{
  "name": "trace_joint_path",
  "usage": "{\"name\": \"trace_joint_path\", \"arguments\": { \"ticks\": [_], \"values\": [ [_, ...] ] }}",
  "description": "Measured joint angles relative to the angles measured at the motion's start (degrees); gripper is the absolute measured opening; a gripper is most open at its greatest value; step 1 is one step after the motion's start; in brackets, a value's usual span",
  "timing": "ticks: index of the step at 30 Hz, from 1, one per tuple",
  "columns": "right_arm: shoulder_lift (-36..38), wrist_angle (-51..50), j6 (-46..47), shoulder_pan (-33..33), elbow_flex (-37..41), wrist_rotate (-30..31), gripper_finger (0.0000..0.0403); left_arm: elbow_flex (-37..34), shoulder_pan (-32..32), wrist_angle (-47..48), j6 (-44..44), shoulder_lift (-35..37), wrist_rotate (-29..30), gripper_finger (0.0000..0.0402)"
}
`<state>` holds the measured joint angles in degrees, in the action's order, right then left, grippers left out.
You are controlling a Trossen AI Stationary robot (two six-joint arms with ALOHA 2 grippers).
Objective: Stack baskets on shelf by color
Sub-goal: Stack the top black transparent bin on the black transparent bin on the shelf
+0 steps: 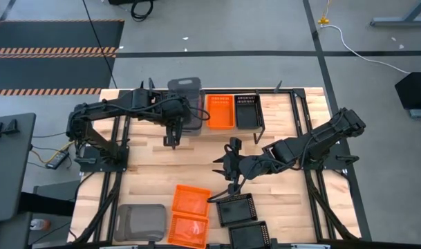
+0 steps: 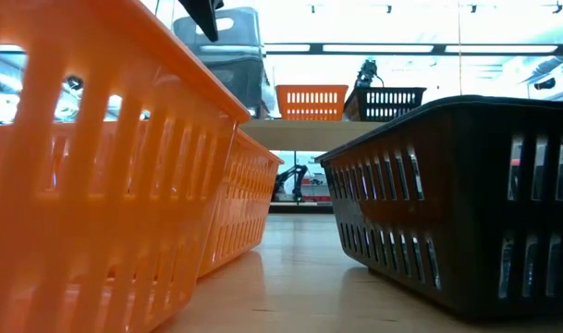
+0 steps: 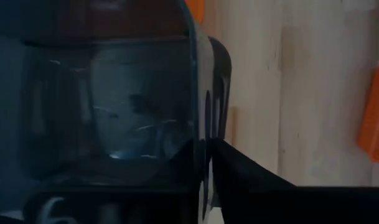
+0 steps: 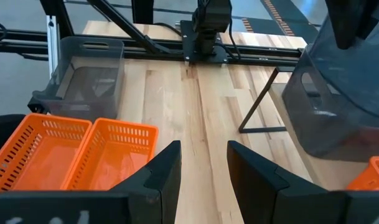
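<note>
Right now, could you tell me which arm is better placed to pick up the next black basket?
Right. Its open tool hovers over mid-table, short of the near black baskets, while the left tool is busy gripping a grey basket at the shelf.

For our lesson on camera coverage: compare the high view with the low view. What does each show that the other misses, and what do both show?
Only the high view shows both arms, the left end effector at the shelf and the right end effector over mid-table, plus the grey basket near the front edge. Only the low view shows the room's ceiling lights. Both show the orange basket and black basket on the shelf.
</note>
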<state>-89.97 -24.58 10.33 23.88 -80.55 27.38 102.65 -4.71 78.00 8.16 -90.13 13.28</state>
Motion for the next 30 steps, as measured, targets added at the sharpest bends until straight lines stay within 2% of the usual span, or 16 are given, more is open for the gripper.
{"name": "trace_joint_path", "arguments": {
  "ticks": [14, 22, 30],
  "values": [
    [0.0, 0.0, 0.0, 0.0, 0.0, 0.0, 0.0136, 0.0, 0.0, 0.0, 0.0, 0.0, 4.2, 0.0116],
    [0.0, 0.0, 0.0, 0.0, 0.0, -0.1, 0.0136, 0.0, 0.0, -0.4, 0.0, 0.0, 5.0, 0.0123],
    [0.0, 0.0, 0.3, 0.0, 0.0, -0.1, 0.0136, 0.1, 0.1, -0.1, -5.8, -0.6, 0.9, 0.0124]
  ]
}}
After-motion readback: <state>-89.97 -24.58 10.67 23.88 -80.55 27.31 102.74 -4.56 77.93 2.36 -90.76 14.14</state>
